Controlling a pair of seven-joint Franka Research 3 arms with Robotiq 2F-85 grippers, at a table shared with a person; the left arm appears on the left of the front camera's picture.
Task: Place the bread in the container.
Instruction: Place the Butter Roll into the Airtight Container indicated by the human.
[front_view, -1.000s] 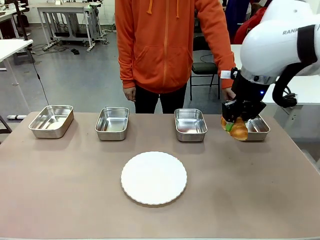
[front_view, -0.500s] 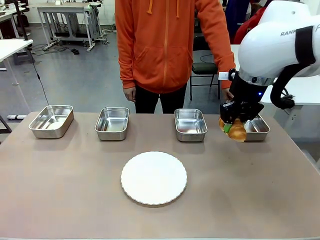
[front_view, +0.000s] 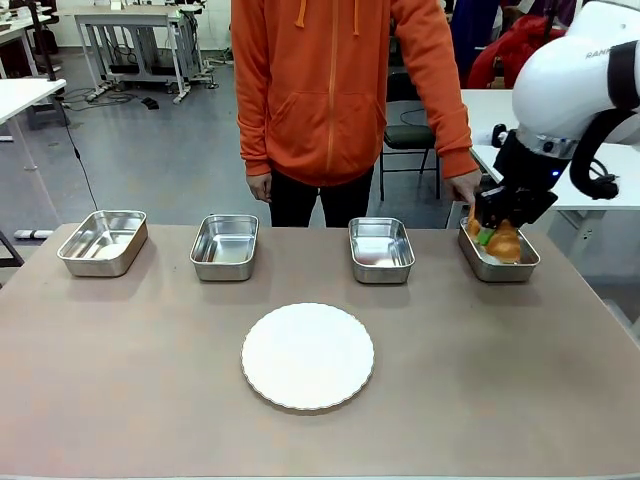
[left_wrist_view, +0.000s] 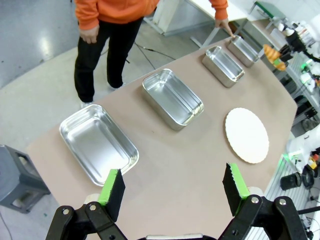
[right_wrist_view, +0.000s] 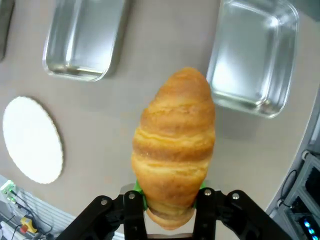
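Currently the bread (front_view: 503, 241), a golden-brown croissant with ridged flaky layers, is clamped between the green pads of the right gripper (front_view: 492, 238) and is held in the air short of the container (front_view: 499, 264), the rightmost of four shiny rectangular steel pans with rounded corners and rolled rims. In the right wrist view the bread (right_wrist_view: 174, 144) is seen lengthwise, its lower end pinched in the narrow jaws of the right gripper (right_wrist_view: 169, 199), with the container (right_wrist_view: 251, 56) lying up and to the right of it; no contact between bread and container can be made out.

Relative to the container: a second pan (front_view: 380, 249) is set just to its left, a third pan (front_view: 224, 246) further left, a fourth pan (front_view: 103, 241) at the far left end of the row. A round white plate (front_view: 308, 355) with a scalloped rim is placed well to the left and nearer the robot, on the matte brown table (front_view: 150, 400). A person's hand (front_view: 463, 186) is rested at the container's far left corner; whether it touches the rim cannot be told.

The left gripper (left_wrist_view: 173, 189) is held high above the table with its jaws spread wide, nothing between the pads.
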